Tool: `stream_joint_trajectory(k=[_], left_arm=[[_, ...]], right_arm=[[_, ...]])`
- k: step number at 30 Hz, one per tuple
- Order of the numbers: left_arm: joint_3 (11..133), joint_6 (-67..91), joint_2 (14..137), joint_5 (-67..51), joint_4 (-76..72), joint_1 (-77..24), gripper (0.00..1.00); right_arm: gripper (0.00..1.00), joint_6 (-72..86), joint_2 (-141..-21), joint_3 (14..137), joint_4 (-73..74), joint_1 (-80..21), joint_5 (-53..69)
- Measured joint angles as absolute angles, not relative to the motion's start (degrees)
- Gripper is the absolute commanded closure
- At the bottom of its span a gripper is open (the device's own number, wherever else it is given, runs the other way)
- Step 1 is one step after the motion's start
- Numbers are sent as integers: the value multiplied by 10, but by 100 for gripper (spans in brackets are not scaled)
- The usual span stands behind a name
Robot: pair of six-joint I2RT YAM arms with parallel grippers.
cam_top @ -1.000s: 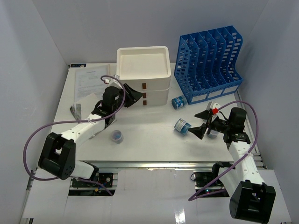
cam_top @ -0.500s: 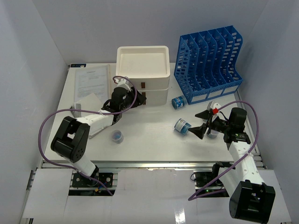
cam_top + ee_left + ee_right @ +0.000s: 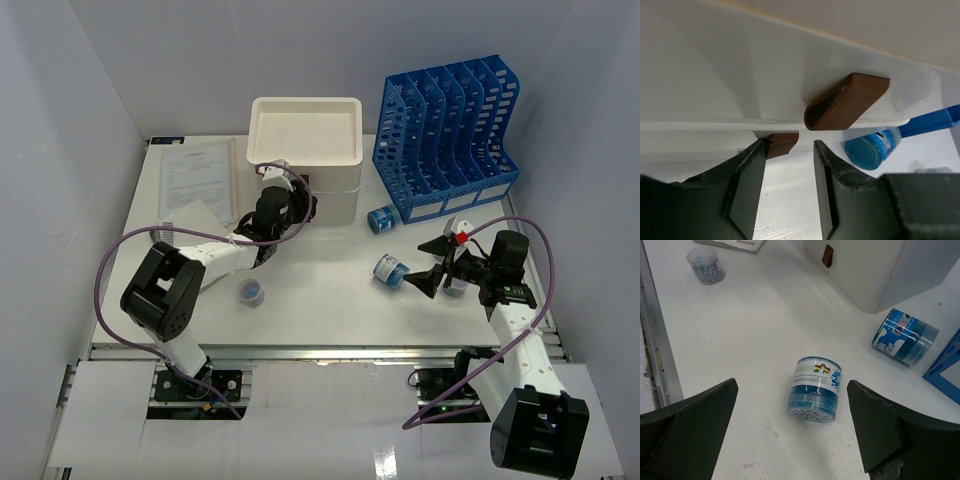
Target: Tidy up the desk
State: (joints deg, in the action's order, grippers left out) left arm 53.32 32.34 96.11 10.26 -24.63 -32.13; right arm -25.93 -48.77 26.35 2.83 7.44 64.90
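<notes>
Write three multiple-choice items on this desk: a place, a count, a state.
1. Where does the blue slotted plastic file rack stand? A) far right corner B) near left corner C) middle front edge
2. How many blue cylindrical plastic tubs does the right wrist view show? A) one B) two C) four
3. The right tool is: A) shut on a tub B) shut, empty C) open, empty

A, it stands at the far right; B, two lie on their sides; C, its jaws gape around nothing.
</notes>
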Motion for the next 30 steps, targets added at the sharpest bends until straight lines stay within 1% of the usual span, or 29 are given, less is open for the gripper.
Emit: stream_joint_trajectory(k=[2, 4, 8, 10, 13, 16, 19, 30], left_arm=[[536, 318, 968, 129, -246, -328, 56], [542, 311, 975, 150, -243, -333, 63], [551, 303, 984, 177, -233, -337, 85], [551, 301, 984, 184, -230, -337, 94], [551, 299, 984, 188, -230, -338, 99], [547, 296, 980, 187, -231, -340, 100], [518, 291, 952, 183, -242, -345, 100], [339, 301, 762, 156, -252, -366, 100]], right_arm=[[4, -259, -488, 263, 28, 75, 649], [4, -259, -488, 263, 28, 75, 649], [4, -259, -488, 263, 28, 75, 650], [4, -259, -488, 263, 28, 75, 651], [4, -259, -488, 263, 28, 77, 652], [4, -259, -488, 263, 28, 78, 653], [4, -259, -487, 263, 29, 79, 654], [4, -260, -487, 263, 29, 83, 662]])
